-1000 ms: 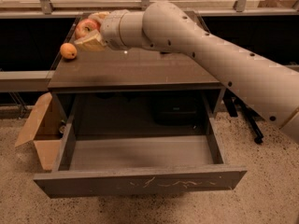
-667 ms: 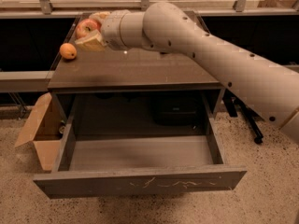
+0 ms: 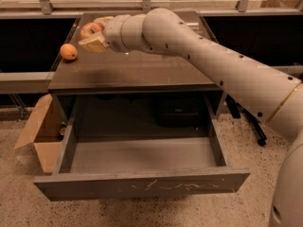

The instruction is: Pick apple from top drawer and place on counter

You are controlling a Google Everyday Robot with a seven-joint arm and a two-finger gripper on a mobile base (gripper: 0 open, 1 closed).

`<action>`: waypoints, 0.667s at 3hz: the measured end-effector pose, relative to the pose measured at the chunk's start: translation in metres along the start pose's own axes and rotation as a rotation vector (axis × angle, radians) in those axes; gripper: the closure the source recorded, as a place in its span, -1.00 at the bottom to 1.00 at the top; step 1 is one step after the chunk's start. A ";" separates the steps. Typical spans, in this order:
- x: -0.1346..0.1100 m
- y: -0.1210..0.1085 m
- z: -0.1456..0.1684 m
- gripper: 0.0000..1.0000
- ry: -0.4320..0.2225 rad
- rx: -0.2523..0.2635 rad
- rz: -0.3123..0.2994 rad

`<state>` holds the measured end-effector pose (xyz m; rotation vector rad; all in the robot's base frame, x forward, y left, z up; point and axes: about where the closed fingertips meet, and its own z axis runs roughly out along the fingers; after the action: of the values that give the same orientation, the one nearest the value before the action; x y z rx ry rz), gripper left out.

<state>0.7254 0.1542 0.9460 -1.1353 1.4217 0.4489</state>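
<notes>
The one camera looks down at the cabinet from the front. The counter [image 3: 142, 70] is dark brown and shiny. A big pale arm [image 3: 222, 65] comes in from the right side and reaches across the counter to its far left corner.

The gripper [image 3: 94, 32] is at that far left corner. It is pinching the apple [image 3: 89, 30]. One of its fingers [image 3: 93, 43] sits under the apple on the near side, and the other is at the apple's far side. The apple is red with a light patch. It is above the counter top near the far left corner, and I cannot tell if it touches the counter.

A small orange [image 3: 68, 52] lies on the counter by the left edge. It is just beside the gripper, nearer to the front, and is not touching it.

Under the counter the drawer [image 3: 142, 186] is pulled out wide toward the front. Its front panel has pale scratch marks. Its flat grey bottom shows.

Behind the drawer, under the counter, there is a dark box shape [image 3: 177, 110] in the shade.

An open cardboard box [image 3: 40, 136] stands on the speckled floor [image 3: 246, 145], next to the left side of the drawer.
</notes>
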 end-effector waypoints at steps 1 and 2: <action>0.036 -0.015 0.009 1.00 0.016 0.020 0.120; 0.057 -0.020 0.012 1.00 0.024 0.030 0.186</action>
<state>0.7581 0.1341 0.8983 -0.9916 1.5570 0.5442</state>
